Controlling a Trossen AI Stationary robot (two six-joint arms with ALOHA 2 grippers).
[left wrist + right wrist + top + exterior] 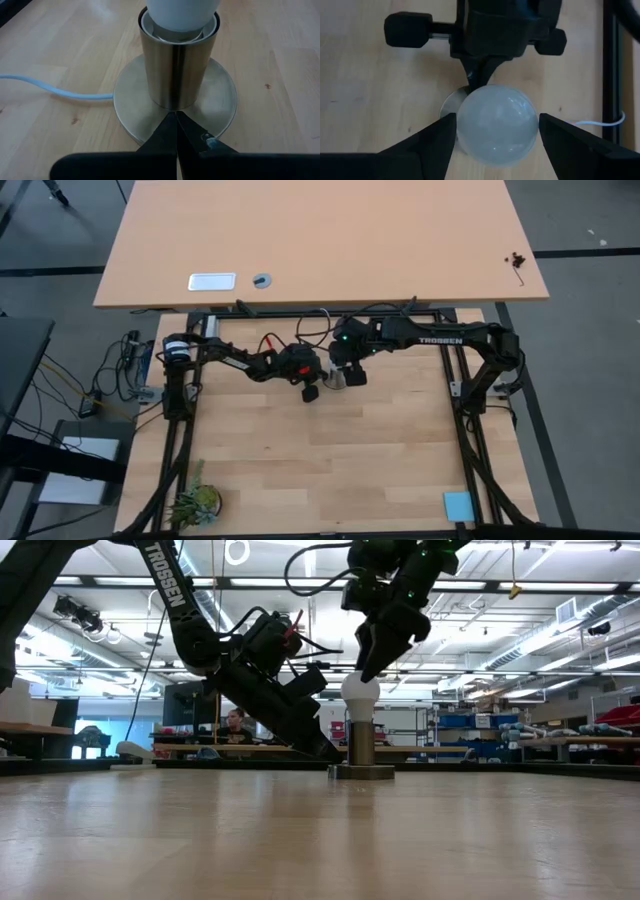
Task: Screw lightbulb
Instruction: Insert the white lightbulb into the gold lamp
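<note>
Atop the brushed-metal socket (177, 65) mid-desk (330, 460): lightbulb (360, 692), seated upright. Right tool (495, 131) spread wide around bulb, pads seemingly just clear. Left tool (176, 131) pressed shut, empty, tips on socket base. "TROSSEN" lettered on both arms.

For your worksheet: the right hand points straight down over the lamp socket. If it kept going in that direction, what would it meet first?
The lightbulb. The right hand hangs directly above it, fingers open on either side of the globe, so going down would likely bring the palm onto the bulb's top, well before the metal socket or the table.
</note>
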